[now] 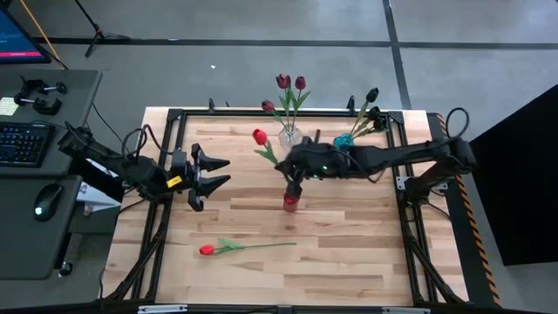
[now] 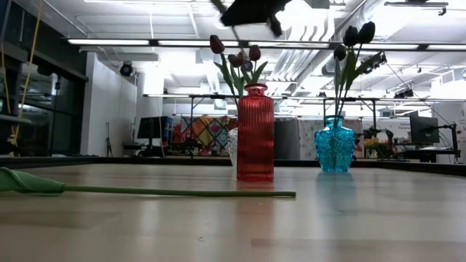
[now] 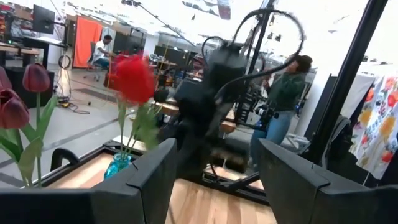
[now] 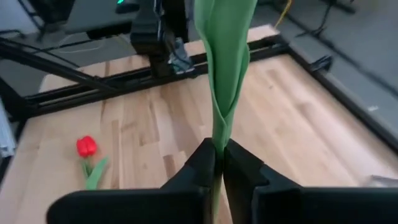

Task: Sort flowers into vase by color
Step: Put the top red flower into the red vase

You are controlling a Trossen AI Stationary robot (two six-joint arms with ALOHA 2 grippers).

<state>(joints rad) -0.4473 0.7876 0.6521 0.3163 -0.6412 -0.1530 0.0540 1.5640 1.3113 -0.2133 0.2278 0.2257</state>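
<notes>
My right gripper hangs over the red ribbed vase near the table's middle, shut on a red tulip. The tulip's head leans toward the far left. A second red tulip lies flat on the near part of the table, and its stem points right. Maroon tulips stand in a clear vase. Near-black tulips stand in a blue vase. My left gripper waits open at the table's left, clear of everything. My right gripper pinches the red tulip's green stem and leaf between its two fingers, coming more from the side than from above. The tulip is lifted and tilted, with its head up and away from the fingers. Its lower end is hidden below the gripper.
The clear and blue vases stand at the far side of the table, the red one near its middle. Black frame rails run along the table's edges. Bare wood lies to the near right. A person stands in the room beyond the table.
</notes>
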